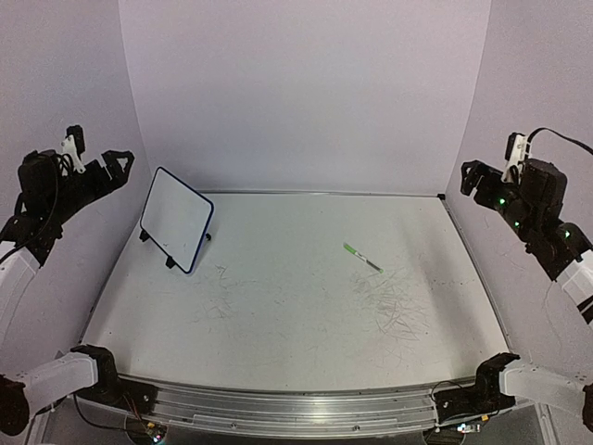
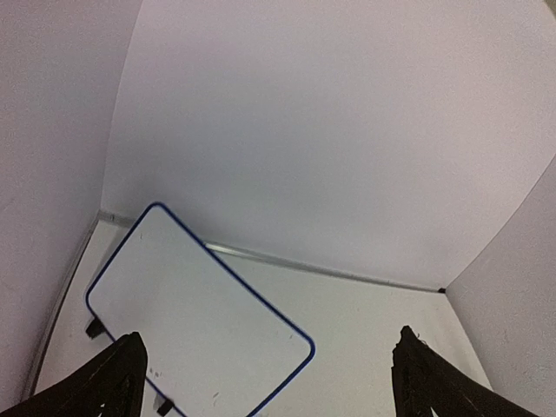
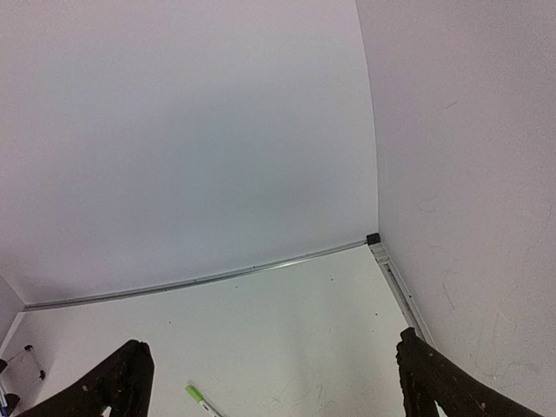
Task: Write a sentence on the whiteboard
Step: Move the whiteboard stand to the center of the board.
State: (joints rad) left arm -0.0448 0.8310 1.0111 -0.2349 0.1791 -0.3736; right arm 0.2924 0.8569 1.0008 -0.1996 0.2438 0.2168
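Note:
The whiteboard (image 1: 177, 219) stands tilted on two small black feet at the table's back left; its face is blank, and no green sentence shows on it. It also shows in the left wrist view (image 2: 195, 321). A green-capped marker (image 1: 361, 257) lies on the table right of centre; its cap end shows in the right wrist view (image 3: 196, 396). My left gripper (image 1: 119, 163) is raised high at the far left, open and empty. My right gripper (image 1: 470, 176) is raised high at the far right, open and empty.
Faint grey scribble marks (image 1: 394, 306) cover the tabletop near the marker, with fainter ones (image 1: 220, 278) near the board. Lilac walls close the back and both sides. A metal rail (image 1: 278, 408) runs along the near edge between the arm bases.

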